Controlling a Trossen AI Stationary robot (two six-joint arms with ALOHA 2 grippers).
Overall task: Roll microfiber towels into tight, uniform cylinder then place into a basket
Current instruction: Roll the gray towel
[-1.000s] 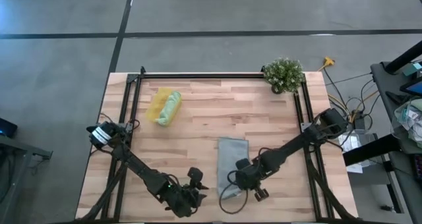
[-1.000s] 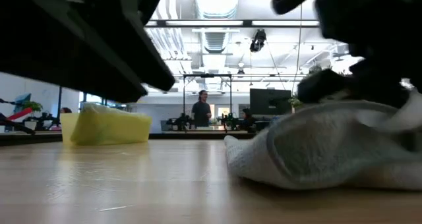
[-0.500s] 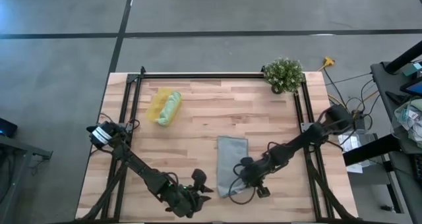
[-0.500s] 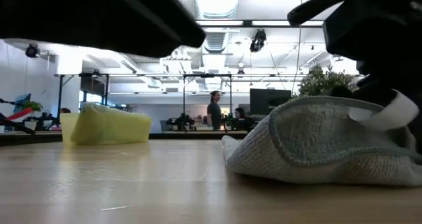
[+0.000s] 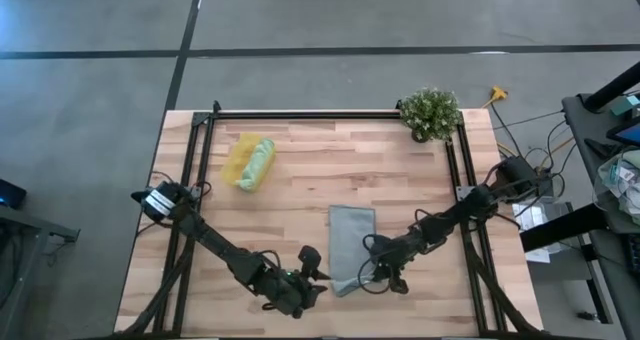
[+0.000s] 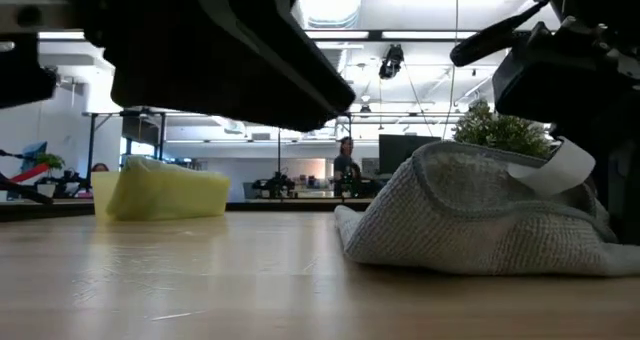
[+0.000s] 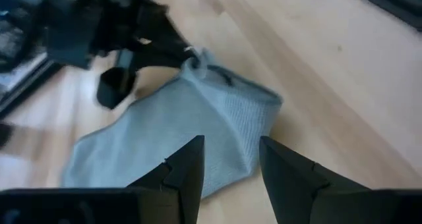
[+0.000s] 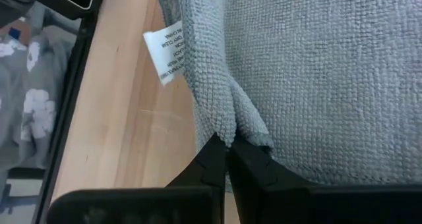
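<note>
While the green towel (image 5: 258,164) sits rolled in the yellow basket (image 5: 238,159), the right gripper (image 8: 227,147) pinches the grey towel (image 5: 351,246) on the surface (image 5: 300,195); left gripper (image 7: 229,159) open nearby.

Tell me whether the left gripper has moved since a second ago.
Yes. In the high view the left gripper has shifted right, toward the grey towel, judged against the table's near edge.

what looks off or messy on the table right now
Only the grey towel: its near corner is pinched up into a peak by the right gripper, so it is not flat. The green towel sits rolled in the yellow basket. Nothing is spilled or damaged.
</note>
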